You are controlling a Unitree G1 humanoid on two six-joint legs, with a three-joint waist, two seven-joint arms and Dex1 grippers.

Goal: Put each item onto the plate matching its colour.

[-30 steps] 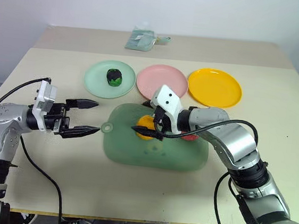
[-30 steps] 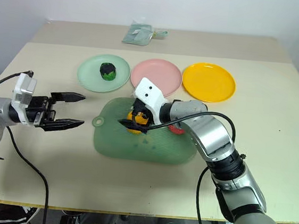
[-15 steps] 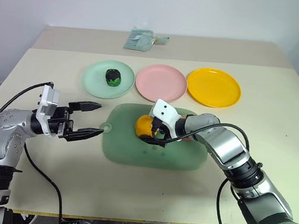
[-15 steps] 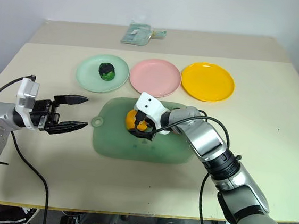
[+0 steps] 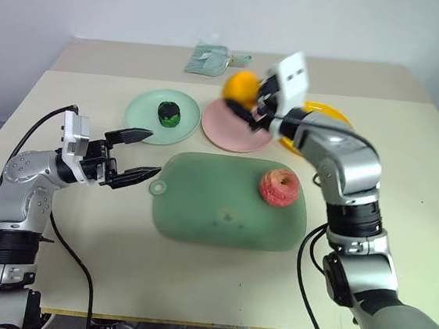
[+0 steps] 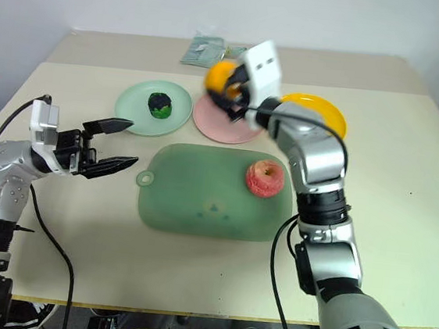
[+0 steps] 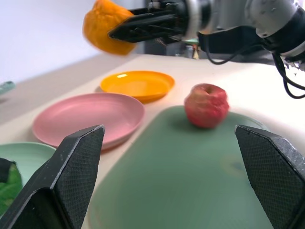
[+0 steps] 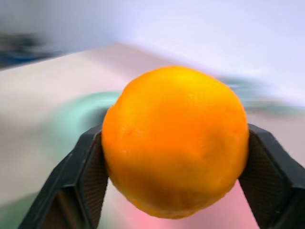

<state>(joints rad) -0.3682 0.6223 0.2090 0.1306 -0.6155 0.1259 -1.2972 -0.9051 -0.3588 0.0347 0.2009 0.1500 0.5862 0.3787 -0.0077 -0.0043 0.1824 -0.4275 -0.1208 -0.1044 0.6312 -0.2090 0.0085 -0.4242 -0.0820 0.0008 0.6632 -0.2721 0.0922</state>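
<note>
My right gripper (image 5: 248,98) is shut on the orange-yellow fruit (image 5: 240,88) and holds it in the air above the pink plate (image 5: 235,128). Both black fingers clamp that fruit (image 8: 175,141) at its sides. The yellow-orange plate (image 5: 331,113) lies just right of the pink one, partly behind my right arm. A dark green-black fruit (image 5: 168,113) rests on the mint green plate (image 5: 142,117). The pink-red apple (image 5: 280,187) sits on the right part of the green mat (image 5: 214,211). Left of the mat, my left gripper (image 5: 143,154) is open and empty, pointing toward it.
A pale green dustpan (image 5: 209,57) lies at the table's far edge. The mat has a small tab (image 5: 155,188) with a hole on its left side. Black cables hang from both arms.
My right gripper closed on the orange-yellow fruit on the mat and lifted it up and away, to above the pink plate. The apple is now uncovered. The left gripper moved slightly toward the mat.
</note>
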